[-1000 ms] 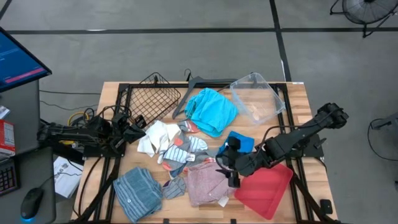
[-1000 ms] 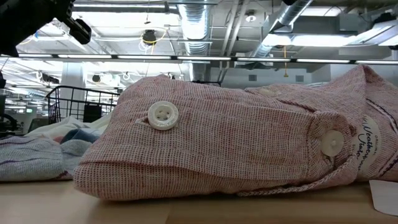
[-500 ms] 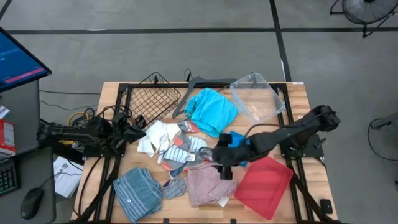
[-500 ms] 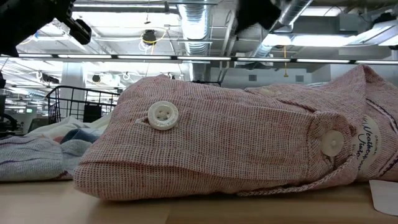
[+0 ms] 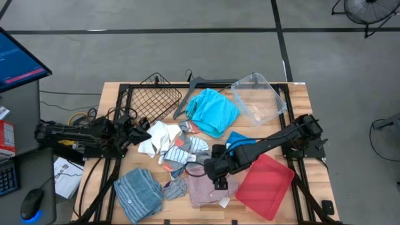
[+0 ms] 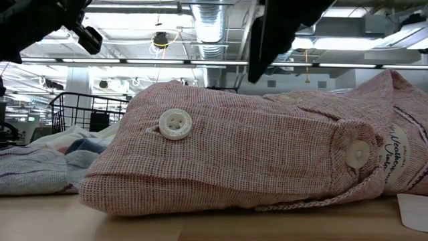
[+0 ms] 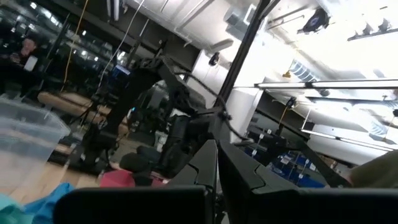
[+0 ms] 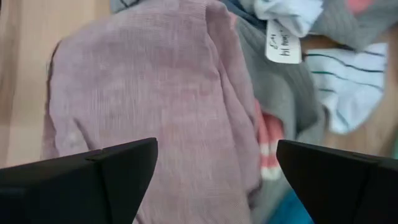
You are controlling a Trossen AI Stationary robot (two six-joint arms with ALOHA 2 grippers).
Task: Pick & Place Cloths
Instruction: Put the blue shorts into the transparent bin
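On the wooden table [image 5: 300, 94], spread right fingers [image 8: 106, 177] hover over the pink checked cloth [image 8: 155, 93].

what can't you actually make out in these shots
- Pink checked garment, high view: its far part is covered by the right gripper.
- Royal blue cloth, high view: mostly under the right arm.
- Low view: the pink checked garment fills the frame, hiding the red tray and most cloths.
- Label, right wrist view: print too small to read.
- Left wrist view: most of the table is out of view.

Bright even overhead light, soft shadows, ceiling glare, blurred wrist views
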